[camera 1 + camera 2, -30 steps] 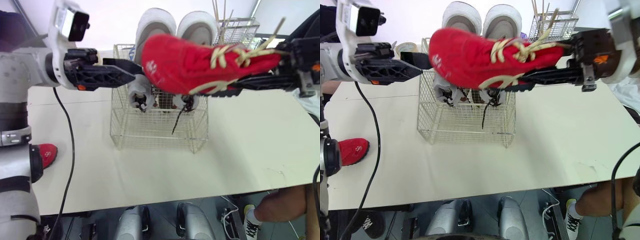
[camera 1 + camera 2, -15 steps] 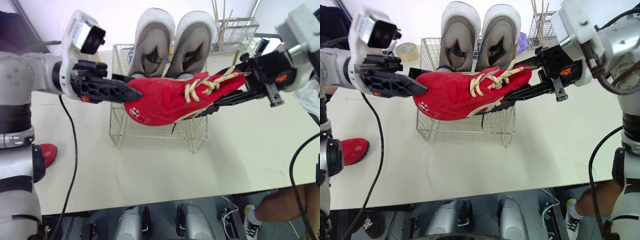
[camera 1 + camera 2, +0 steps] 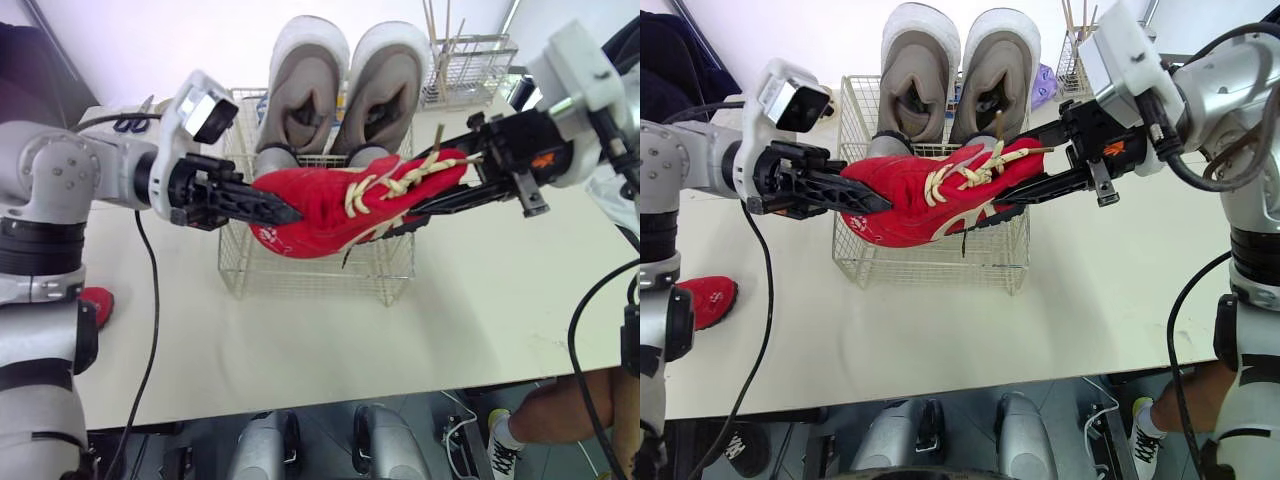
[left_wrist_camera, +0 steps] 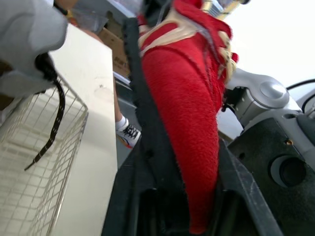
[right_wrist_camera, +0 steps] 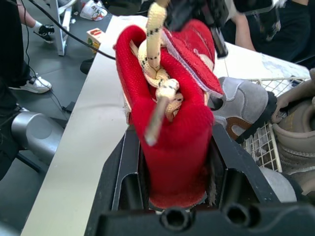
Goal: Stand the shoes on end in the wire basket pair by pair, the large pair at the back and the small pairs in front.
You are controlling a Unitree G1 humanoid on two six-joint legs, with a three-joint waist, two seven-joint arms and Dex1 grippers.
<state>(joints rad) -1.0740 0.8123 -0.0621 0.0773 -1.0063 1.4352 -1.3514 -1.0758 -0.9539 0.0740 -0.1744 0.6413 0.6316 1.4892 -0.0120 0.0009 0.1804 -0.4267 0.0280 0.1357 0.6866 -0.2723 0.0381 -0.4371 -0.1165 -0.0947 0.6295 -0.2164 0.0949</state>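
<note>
Well, both robot arms held one red shoe up in the air between them. The left gripper had its two black fingers pressed on the toe, one finger on each side. The right gripper squeezed the heel end the same way, and the cream laces stuck up just beside it. The shoe was held roughly upright over the front part of the wire basket. Its toe was a bit lower than its heel. I could not tell if it touched the top wire.

The basket sat near the back edge of the white table, about in the middle. Two big grey shoes stood on end at the back of the basket, side by side, with their soles facing away. A black lace hung down inside the basket, under the red shoe.

Another red shoe lay at the left edge of the table, well apart from the basket. A small wire rack with thin sticks in it stood at the back right corner. Down past the front right corner I saw a person's leg in a white sneaker.
</note>
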